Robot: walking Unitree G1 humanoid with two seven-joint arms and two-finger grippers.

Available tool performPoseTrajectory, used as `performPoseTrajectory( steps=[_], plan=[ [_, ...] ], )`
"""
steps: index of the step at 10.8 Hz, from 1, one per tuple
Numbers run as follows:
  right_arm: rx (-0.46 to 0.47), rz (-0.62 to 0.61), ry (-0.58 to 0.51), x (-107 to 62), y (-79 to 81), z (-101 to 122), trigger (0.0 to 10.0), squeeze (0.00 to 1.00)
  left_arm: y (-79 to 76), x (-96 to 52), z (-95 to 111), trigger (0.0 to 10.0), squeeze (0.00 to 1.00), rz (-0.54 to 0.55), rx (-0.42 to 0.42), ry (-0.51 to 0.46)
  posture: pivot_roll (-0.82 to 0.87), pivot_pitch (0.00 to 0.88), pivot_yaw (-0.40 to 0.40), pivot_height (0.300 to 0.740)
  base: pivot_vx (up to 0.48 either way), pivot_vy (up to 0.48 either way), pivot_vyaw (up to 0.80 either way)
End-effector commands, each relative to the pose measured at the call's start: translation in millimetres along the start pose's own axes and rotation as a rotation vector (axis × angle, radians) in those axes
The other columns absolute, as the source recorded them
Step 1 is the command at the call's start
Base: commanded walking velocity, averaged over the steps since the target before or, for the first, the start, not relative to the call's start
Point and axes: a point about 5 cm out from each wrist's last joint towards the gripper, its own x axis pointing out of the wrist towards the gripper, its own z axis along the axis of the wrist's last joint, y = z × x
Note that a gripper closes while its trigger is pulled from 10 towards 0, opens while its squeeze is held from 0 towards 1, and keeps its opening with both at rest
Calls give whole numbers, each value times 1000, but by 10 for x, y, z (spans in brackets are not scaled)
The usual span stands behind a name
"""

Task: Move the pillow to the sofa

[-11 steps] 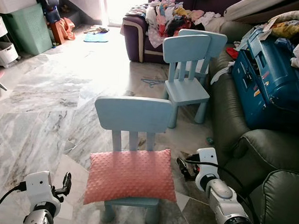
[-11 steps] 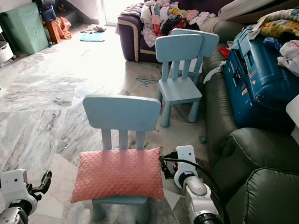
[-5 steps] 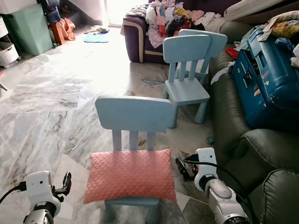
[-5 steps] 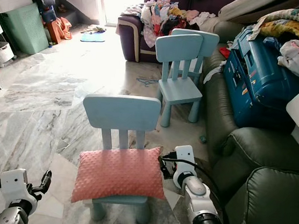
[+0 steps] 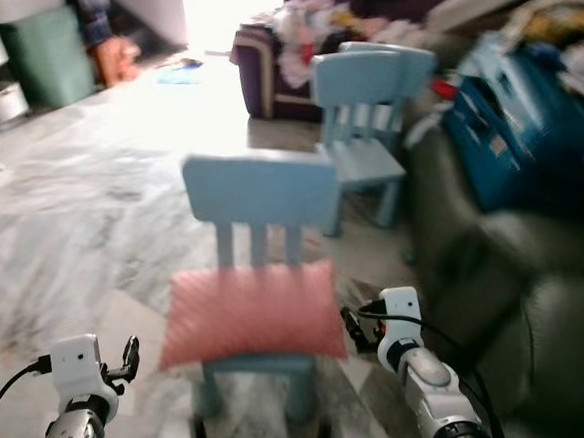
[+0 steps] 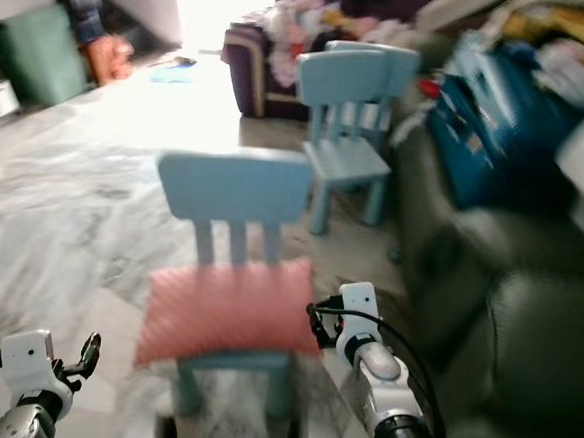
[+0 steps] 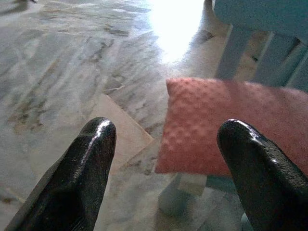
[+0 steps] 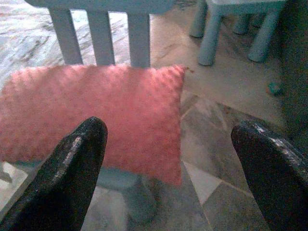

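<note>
A pink dotted pillow lies flat on the seat of a small light-blue chair just in front of me. My right gripper hovers beside the pillow's right end, fingers open, holding nothing. My left gripper sits low to the left of the chair, open and apart from the pillow. In the wrist views the pillow lies ahead between the spread black fingers. A dark green sofa runs along the right side.
A blue suitcase and piled clothes cover the sofa's far part. Two more light-blue chairs stand behind the near one. A purple sofa heaped with laundry is at the back. Marble floor spreads to the left.
The head views have shifted slightly and gone blurred, so the camera is moving. The pillow and the chair keep the same places relative to each other, but both grippers have moved lower.
</note>
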Motion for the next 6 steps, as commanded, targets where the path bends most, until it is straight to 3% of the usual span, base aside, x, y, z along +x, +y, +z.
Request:
performPoseTrajectory(
  steps=[1, 6],
  plan=[
    [-3, 0, 0, 10, 4, 18, 10000, 0, 21, 12, 15, 10000, 0, 4, 14, -1, -96, 14, 33, 560, 0, 0, 0],
    [-6, 15, -8, 64, 58, 90, 10000, 0, 83, -6, 15, 10000, 0, 46, 31, -10, -84, 16, 31, 465, 0, 0, 0]
  ],
)
